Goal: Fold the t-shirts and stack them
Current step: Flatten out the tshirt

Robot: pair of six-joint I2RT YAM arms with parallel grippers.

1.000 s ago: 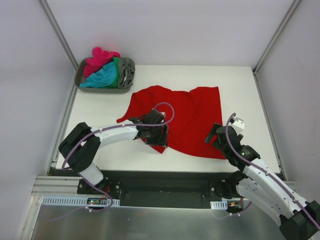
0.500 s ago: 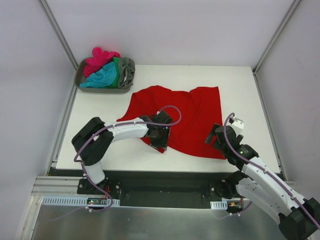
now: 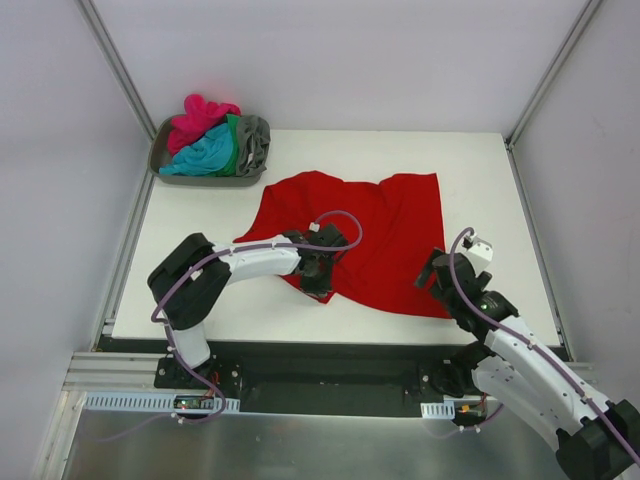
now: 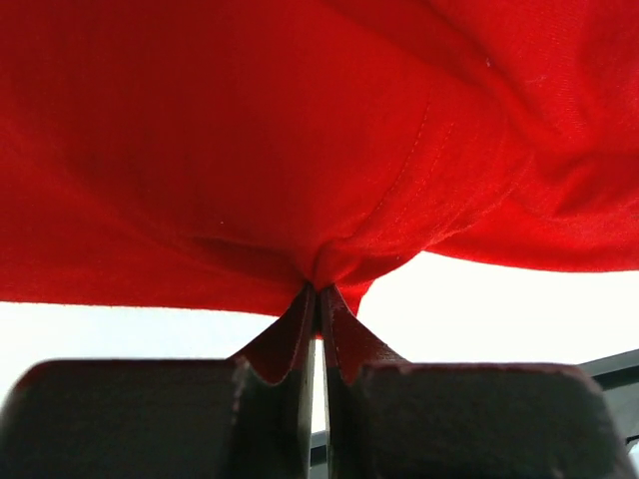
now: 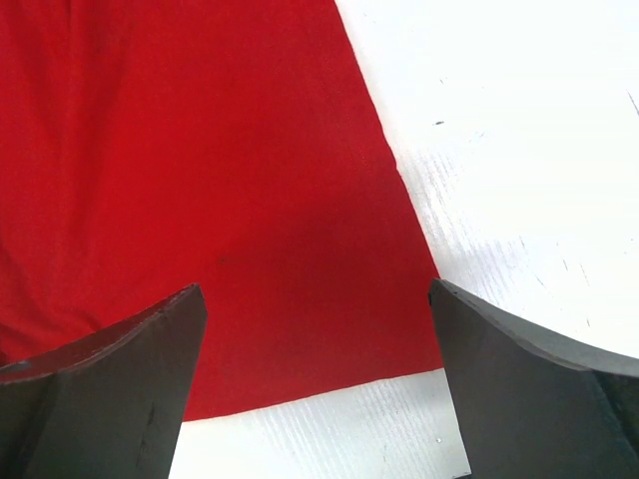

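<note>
Top view first: the red t-shirt (image 3: 385,225) lay spread mostly flat on the white counter (image 3: 480,170). It was a plain bright red with no print I could see, and it was rumpled on the side nearest the left fingers (image 3: 318,274), which sat at its near-left edge. The right fingers (image 3: 432,270) hung over its near-right corner. The other t-shirts (image 3: 208,140) (pink, teal, green, grey) were heaped in a grey tray (image 3: 160,158), well apart from both sets of fingers.

Left wrist view: the left fingers (image 4: 295,334) were pinched fully shut on a small tuck of red cloth right at their tips. A line of hem stitching ran up from the pinch. The shirt bellied out beyond the tips with white counter showing under it, so I'd guess that edge was lifted a bit.

Right wrist view: the right fingers (image 5: 110,369) were spread wide with nothing in them. The shirt's corner lay flat in the gap between them, nearer the right-hand finger, with bare counter beyond it.

Handling-wise it looked like thin, light, floppy jersey with zero stiffness. It'll probably sag and bunch wherever it isn't held. I'd grab it at the corners or along a hem rather than mid-panel.
</note>
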